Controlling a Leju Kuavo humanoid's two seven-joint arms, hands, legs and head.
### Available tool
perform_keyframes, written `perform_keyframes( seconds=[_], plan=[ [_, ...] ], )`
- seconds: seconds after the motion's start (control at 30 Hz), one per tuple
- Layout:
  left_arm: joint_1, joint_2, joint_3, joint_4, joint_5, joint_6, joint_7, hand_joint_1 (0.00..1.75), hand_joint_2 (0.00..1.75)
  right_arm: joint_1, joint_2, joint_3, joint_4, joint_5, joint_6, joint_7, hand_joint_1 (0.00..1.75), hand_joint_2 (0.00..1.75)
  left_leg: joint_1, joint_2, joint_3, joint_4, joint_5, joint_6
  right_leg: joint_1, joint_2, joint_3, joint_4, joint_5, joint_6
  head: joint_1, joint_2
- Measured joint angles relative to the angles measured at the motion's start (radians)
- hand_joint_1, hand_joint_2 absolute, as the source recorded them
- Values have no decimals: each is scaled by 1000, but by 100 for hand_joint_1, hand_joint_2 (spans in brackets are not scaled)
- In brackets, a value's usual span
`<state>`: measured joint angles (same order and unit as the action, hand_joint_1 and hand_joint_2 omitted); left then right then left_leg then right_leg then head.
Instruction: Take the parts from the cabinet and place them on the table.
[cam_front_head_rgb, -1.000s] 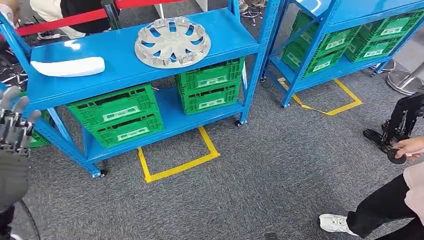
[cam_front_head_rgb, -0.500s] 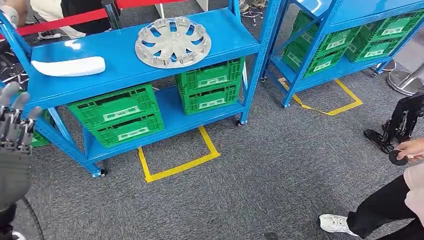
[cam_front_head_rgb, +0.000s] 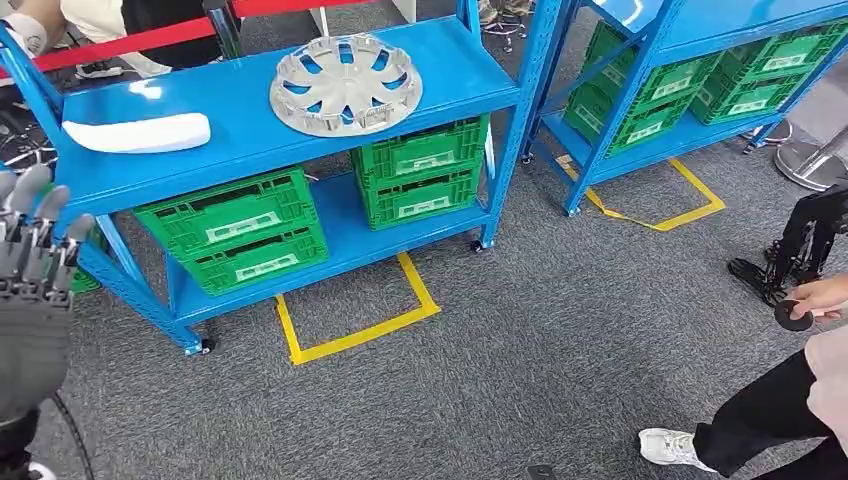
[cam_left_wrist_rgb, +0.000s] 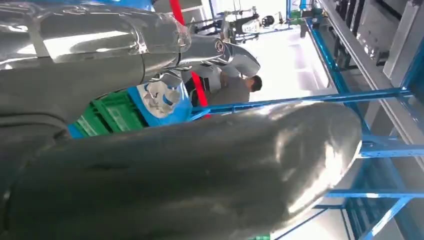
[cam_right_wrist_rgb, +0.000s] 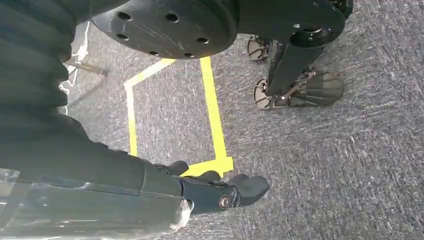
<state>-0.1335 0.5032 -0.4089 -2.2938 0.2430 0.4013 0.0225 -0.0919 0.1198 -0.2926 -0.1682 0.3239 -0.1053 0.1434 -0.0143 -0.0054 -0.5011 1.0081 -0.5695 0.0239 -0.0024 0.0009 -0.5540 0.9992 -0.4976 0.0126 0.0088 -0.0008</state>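
Note:
A silver wheel cover (cam_front_head_rgb: 345, 83) lies flat on the top shelf of the blue cabinet (cam_front_head_rgb: 250, 130), toward its right side. A long white curved part (cam_front_head_rgb: 137, 132) lies on the same shelf at the left. My left hand (cam_front_head_rgb: 35, 255) is raised at the picture's left edge, in front of the cabinet's left post, fingers straight and apart, holding nothing. The left wrist view catches the wheel cover (cam_left_wrist_rgb: 162, 95) past my grey thumb. My right hand (cam_right_wrist_rgb: 210, 192) hangs low over the grey carpet, its dark fingers (cam_right_wrist_rgb: 250, 186) loosely extended and empty.
Green crates (cam_front_head_rgb: 235, 232) fill the cabinet's lower shelf. A second blue rack (cam_front_head_rgb: 690, 70) with green crates stands to the right. Yellow tape (cam_front_head_rgb: 350, 330) marks squares on the carpet. A person (cam_front_head_rgb: 790, 410) stands at the right, holding a small black disc (cam_front_head_rgb: 795, 315).
My left hand has drifted slightly to the right, still empty. The parts on the shelf have not moved.

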Motion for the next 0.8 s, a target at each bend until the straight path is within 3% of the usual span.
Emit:
perform_keyframes(
  seconds=[0.13,0.2,0.23,0.3,0.33,0.37,0.4,0.47,0.5,0.53,0.63,0.7,0.73,0.8],
  plan=[
    [-1,1,-2,-1,0,0,1,0,0,0,2,0,0,0,0,0,0,175,-3,0,-1,-3,2,6,-4,0,0,-4,2,8,-3,0],
    [-2,2,-2,-7,0,0,1,0,0,-1,2,0,0,0,0,0,0,175,8,2,9,-18,11,17,-2,1,-7,20,-18,16,-2,0],
    [-5,2,-3,-8,0,0,1,0,0,-1,2,0,0,0,0,0,0,175,10,3,9,-19,11,18,-4,1,-32,75,-48,18,4,0],
    [-5,2,-5,-8,0,0,1,0,0,0,2,0,0,-1,0,0,0,175,9,2,11,-18,9,21,-7,1,-117,247,-116,22,8,0],
    [-5,2,-7,-8,0,0,1,0,0,0,2,0,0,-1,0,0,0,175,9,1,13,-18,8,21,-6,1,-149,304,-128,23,8,0],
    [-5,2,-10,-8,0,0,1,0,0,-2,2,0,0,-1,0,0,0,175,8,0,17,-18,4,20,-6,1,-162,317,-115,20,10,0],
    [-5,2,-11,-8,0,0,1,0,0,-4,1,0,0,-1,0,0,0,175,8,-2,23,-18,-1,18,-6,1,-151,280,-75,17,9,0],
    [-6,2,-14,-9,0,0,1,0,0,0,0,0,0,0,1,0,0,175,5,-5,42,-18,-13,14,-3,1,-88,120,32,1,12,0],
    [-6,2,-14,-10,0,0,1,0,0,2,0,0,0,0,2,0,0,175,6,-4,50,-19,-21,11,2,0,-59,57,51,-11,11,0],
    [-8,2,-14,-11,-1,0,1,0,0,1,-2,0,0,0,2,0,0,175,2,-4,43,-21,-25,4,8,-3,-52,54,41,-20,1,0],
    [-12,2,-15,-14,-1,0,1,0,0,-3,0,0,0,0,3,0,0,175,8,1,37,-26,-28,-10,12,-2,-42,19,13,-31,5,0],
    [-12,4,-14,-16,-1,0,1,0,0,1,3,0,0,0,3,0,0,175,6,4,48,-18,-42,-22,0,-2,-17,-12,15,-30,5,0],
    [-15,7,-14,-17,-2,0,0,0,0,0,2,0,0,0,3,1,0,175,10,3,23,33,-64,-26,-1,-2,-7,-20,13,-34,-6,0],
    [-15,8,-15,-16,-2,0,1,0,0,-1,2,0,0,0,3,1,0,175,18,2,-80,197,-122,-35,-3,-1,5,-23,4,-36,-15,0]
  ],
)
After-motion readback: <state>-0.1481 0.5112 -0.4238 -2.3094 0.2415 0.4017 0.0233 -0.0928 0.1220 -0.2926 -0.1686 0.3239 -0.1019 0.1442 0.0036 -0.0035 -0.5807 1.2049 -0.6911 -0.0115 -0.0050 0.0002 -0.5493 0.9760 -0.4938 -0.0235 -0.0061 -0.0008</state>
